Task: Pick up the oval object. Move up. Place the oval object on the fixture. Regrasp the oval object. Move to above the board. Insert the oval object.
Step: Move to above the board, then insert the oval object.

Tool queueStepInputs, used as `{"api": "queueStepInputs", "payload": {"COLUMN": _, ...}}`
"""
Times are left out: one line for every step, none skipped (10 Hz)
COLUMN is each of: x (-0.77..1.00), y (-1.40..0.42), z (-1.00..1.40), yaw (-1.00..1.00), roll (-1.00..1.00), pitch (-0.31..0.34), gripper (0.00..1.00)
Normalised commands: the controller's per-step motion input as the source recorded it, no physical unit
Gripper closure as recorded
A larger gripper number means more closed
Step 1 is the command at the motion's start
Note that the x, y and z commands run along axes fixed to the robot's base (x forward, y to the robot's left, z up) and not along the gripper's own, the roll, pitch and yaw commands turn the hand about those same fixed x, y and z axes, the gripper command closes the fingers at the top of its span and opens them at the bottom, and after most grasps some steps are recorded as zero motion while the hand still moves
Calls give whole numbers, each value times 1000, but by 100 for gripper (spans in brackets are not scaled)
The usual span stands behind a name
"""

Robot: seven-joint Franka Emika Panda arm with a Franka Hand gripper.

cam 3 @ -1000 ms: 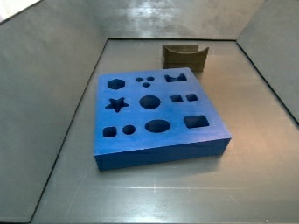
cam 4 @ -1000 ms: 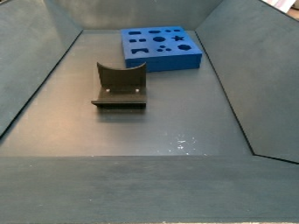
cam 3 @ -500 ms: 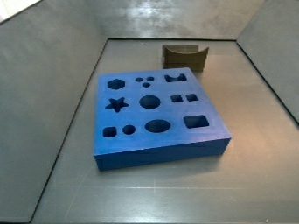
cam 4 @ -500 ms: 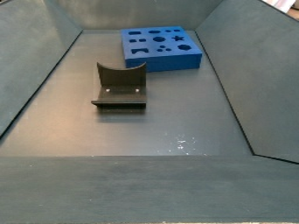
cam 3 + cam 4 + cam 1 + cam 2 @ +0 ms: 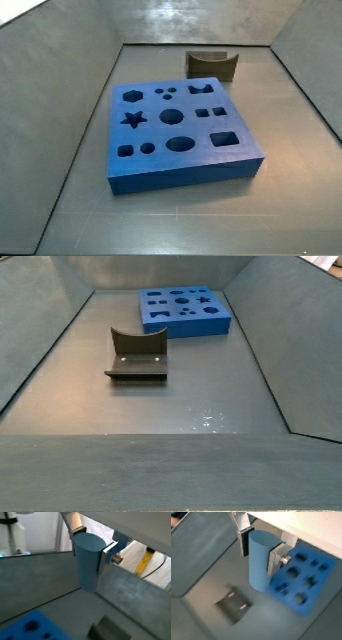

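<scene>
In a wrist view, the gripper (image 5: 92,543) holds the oval object (image 5: 88,562), a blue-grey peg with a flat top, upright between its two silver fingers (image 5: 109,551). The peg hangs well above the grey floor (image 5: 40,582) of the bin. A corner of the board (image 5: 30,629) and the top of the fixture (image 5: 110,630) show far below it.

In a wrist view looking down from another angle, the gripper (image 5: 262,543) is clamped on the oval object (image 5: 260,560), one finger (image 5: 277,556) pressed against each flat side. Below, the fixture (image 5: 234,604) stands on the floor (image 5: 204,557) and the board (image 5: 301,574) lies beside it, apart from it, with its cut-out holes facing up.

In a side view, the board (image 5: 177,135) lies in the middle of the floor (image 5: 294,200), and the fixture (image 5: 211,64) stands behind it near the far wall. Neither the gripper nor the peg is in this picture.

In a side view from the opposite end, the fixture (image 5: 136,354) stands mid-floor with its notched upright plate, and the board (image 5: 183,311) lies beyond it by the far wall. The floor (image 5: 201,406) in front is bare grey metal.
</scene>
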Motion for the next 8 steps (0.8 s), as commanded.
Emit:
{"api": "queueStepInputs", "payload": {"x": -553, "y": -1000, "z": -64, "yaw": -29, "roll": -1000, "pitch": -113, "gripper": 100}}
{"api": "queueStepInputs", "payload": {"x": -481, "y": -786, "z": -43, "yaw": -32, "roll": -1000, "pitch": -133, "gripper": 100}}
{"api": "queueStepInputs", "payload": {"x": -349, "y": -473, "z": -24, "yaw": -31, "roll": -1000, "pitch": -158, "gripper": 100}}
{"api": "queueStepInputs", "payload": {"x": -240, "y": -244, "z": -18, "yaw": -26, "roll": -857, "pitch": -153, "gripper": 100}}
{"api": "queueStepInputs", "payload": {"x": -160, "y": -102, "z": -5, "yaw": -16, "roll": -577, "pitch": -126, "gripper": 100}}
{"api": "queueStepInputs", "payload": {"x": -122, "y": -57, "z": -4, "yaw": -15, "roll": -395, "pitch": -107, "gripper": 100}}
{"api": "queueStepInputs", "payload": {"x": -81, "y": -20, "z": -3, "yaw": -9, "roll": -239, "pitch": -76, "gripper": 100}}
{"api": "queueStepInputs", "payload": {"x": 6, "y": -23, "z": -34, "yaw": 0, "roll": -24, "pitch": 0, "gripper": 100}}
